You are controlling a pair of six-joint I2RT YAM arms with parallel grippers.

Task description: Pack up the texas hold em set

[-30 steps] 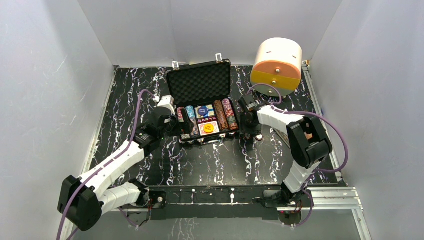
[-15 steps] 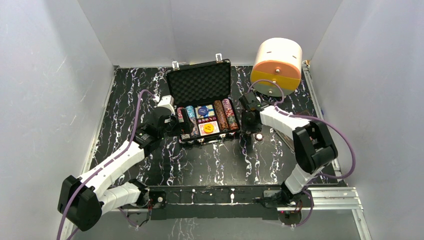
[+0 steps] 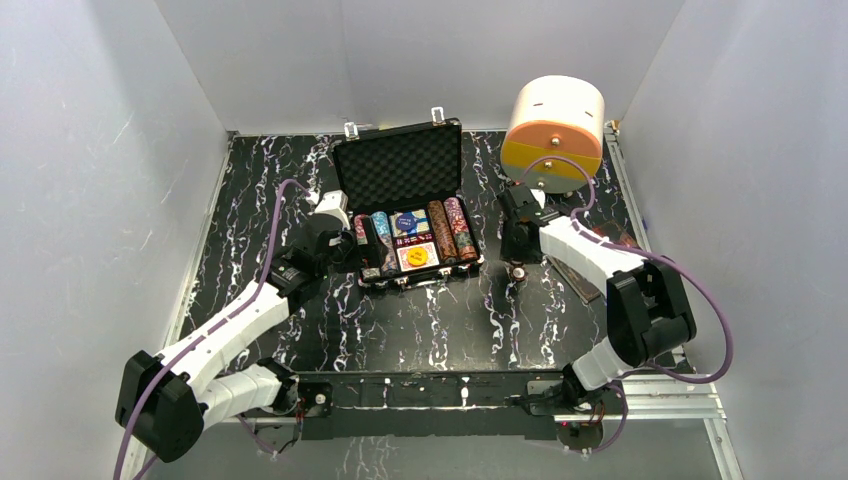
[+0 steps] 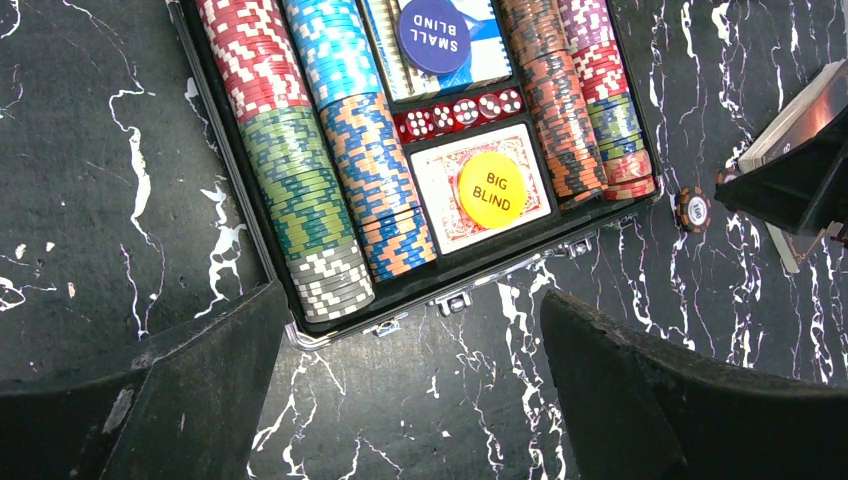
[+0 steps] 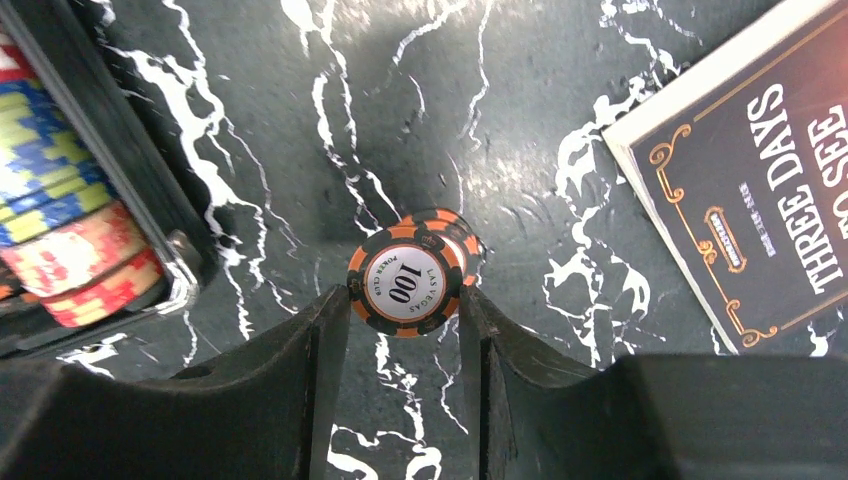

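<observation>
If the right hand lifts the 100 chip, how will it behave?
The chip looks stiff: it is held above another chip on the table. The right hand touches only the round edges, so a chip could slip or roll. It probably weighs little.

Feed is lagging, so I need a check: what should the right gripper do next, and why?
Probably lift: the right gripper looks shut on the orange-and-black 100 chip, which is held above the table outside the open case. Then carry it left over the chip rows.
</observation>
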